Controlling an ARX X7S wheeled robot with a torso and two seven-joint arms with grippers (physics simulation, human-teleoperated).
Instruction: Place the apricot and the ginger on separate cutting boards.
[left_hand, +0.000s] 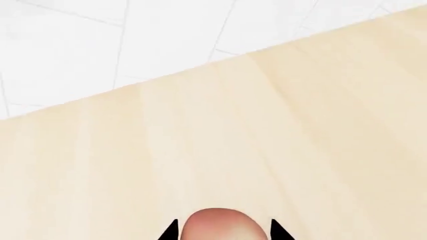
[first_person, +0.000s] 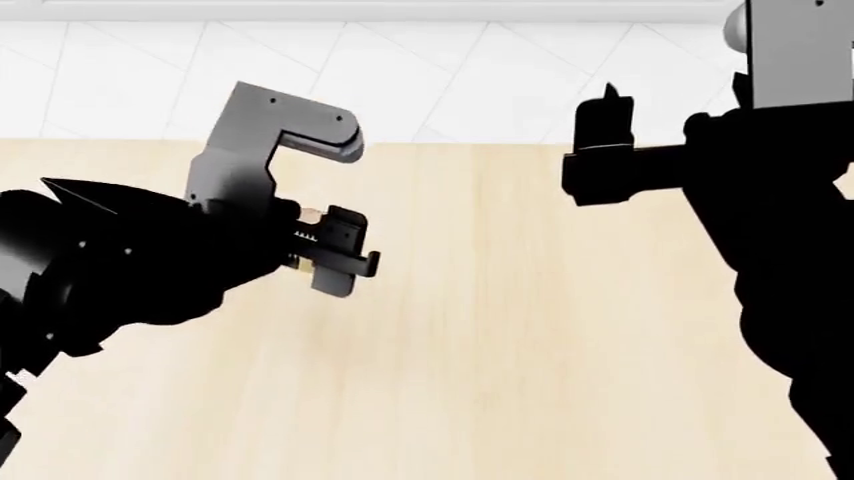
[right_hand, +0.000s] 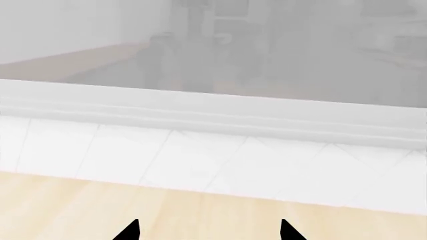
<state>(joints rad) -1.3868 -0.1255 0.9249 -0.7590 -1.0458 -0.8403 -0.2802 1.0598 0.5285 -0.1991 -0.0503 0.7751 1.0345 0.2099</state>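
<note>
A pale wooden table fills most of your head view, with white tiled wall behind it. Your two black arms hang above the bare wood, well apart. Your left gripper is clamped on the apricot, a smooth pinkish fruit seen between the two black fingertips in the left wrist view, held above the table. Your right gripper has its fingertips spread apart with nothing between them, pointing toward the wall. No cutting board or ginger shows in any view.
</note>
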